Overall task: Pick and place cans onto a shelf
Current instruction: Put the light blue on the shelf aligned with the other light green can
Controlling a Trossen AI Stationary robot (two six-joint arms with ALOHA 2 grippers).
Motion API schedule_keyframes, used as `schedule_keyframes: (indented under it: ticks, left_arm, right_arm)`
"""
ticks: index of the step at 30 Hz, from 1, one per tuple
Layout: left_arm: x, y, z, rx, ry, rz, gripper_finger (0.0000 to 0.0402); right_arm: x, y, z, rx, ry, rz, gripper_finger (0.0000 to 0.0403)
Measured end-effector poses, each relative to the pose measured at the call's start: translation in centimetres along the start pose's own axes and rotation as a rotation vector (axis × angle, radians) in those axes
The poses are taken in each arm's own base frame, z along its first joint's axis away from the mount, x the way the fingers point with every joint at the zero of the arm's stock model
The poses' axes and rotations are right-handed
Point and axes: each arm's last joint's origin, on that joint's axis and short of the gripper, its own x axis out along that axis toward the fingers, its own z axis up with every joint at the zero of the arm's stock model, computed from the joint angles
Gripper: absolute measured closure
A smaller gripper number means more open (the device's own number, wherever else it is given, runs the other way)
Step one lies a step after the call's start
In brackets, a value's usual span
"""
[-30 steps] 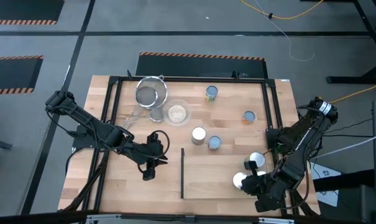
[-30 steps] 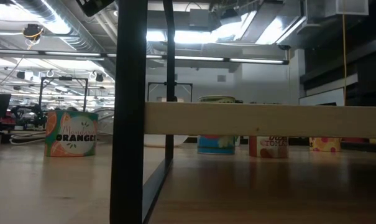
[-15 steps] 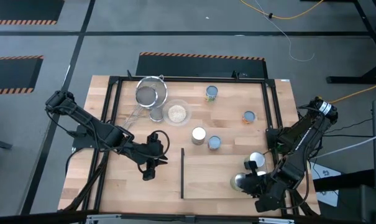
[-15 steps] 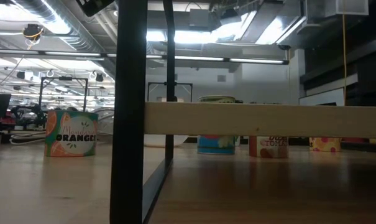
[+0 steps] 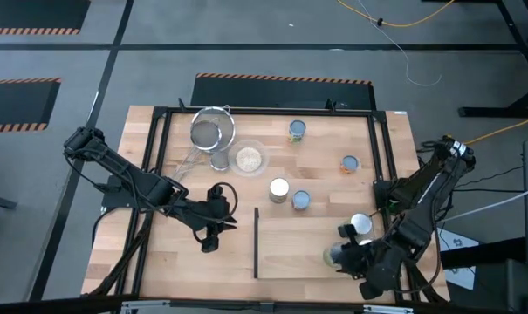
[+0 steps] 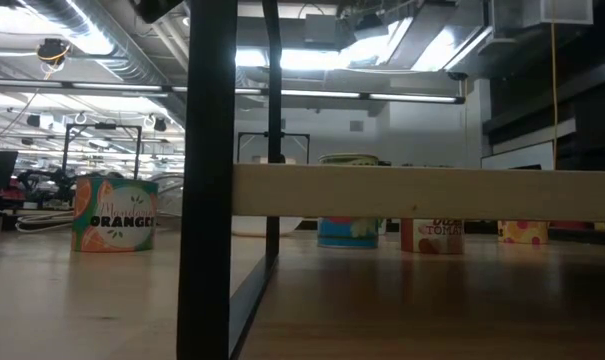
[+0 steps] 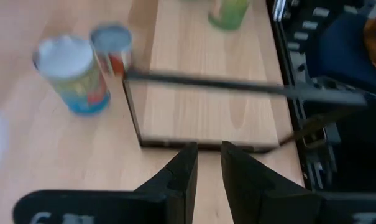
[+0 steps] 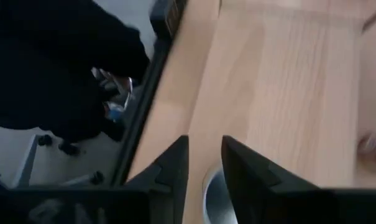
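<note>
So three cans [image 5: 360,224] sit on the shelf [image 5: 290,249] by the right gripper [image 5: 349,258], jaws parted, gripping nothing. Four remain on the table. Left gripper [image 5: 209,245] waits, slightly parted, empty.

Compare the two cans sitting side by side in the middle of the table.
In the high view, the left can has a shiny white top and looks a bit wider; the right can has a pale blue top and sits slightly nearer the shelf. Both stand upright on the table, off the shelf.
</note>
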Motion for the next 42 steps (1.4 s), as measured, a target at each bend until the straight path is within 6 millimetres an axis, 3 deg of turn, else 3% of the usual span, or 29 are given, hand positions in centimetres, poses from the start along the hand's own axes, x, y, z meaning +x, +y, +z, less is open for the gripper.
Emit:
schedule_keyframes:
  ticks: [5, 10, 16, 23, 26, 33, 38, 42]
  left_arm:
    - [0.0, 0.0, 1.6, 0.141, -0.152, 0.005, 0.0335]
    - [-0.1, 0.9, 3.3, 0.283, -0.266, 0.006, 0.0335]
    - [-1.5, 3.4, 4.9, 0.354, -0.320, -0.001, 0.0335]
    - [-4.0, 6.5, 5.8, 0.438, -0.339, -0.006, 0.0335]
    - [-3.8, 7.9, 4.6, 0.426, -0.311, -0.003, 0.0335]
    - [-1.3, 11.2, -1.7, 0.317, -0.278, -0.069, 0.0335]
    - [-0.2, 12.3, -4.9, 0.268, -0.313, -0.130, 0.0335]
    - [0.1, 12.5, -6.2, 0.268, -0.343, -0.156, 0.0335]
  right_arm:
    - [-1.6, -1.8, 3.3, -0.036, -0.170, -0.173, 0.0303]
    - [-2.2, -5.4, 5.9, -0.012, -0.246, -0.365, 0.0303]
    - [-1.3, -11.0, 8.0, 0.080, -0.221, -0.372, 0.0303]
    - [1.8, -16.1, 9.0, 0.130, -0.132, -0.333, 0.0303]
    - [3.5, -17.7, 9.0, 0.141, -0.070, -0.308, 0.0303]
    - [7.0, -20.3, 8.5, 0.171, 0.038, -0.314, 0.0303]
    - [9.1, -21.5, 8.0, 0.183, 0.103, -0.324, 0.0303]
    - [10.4, -22.0, 7.6, 0.203, 0.143, -0.258, 0.0303]
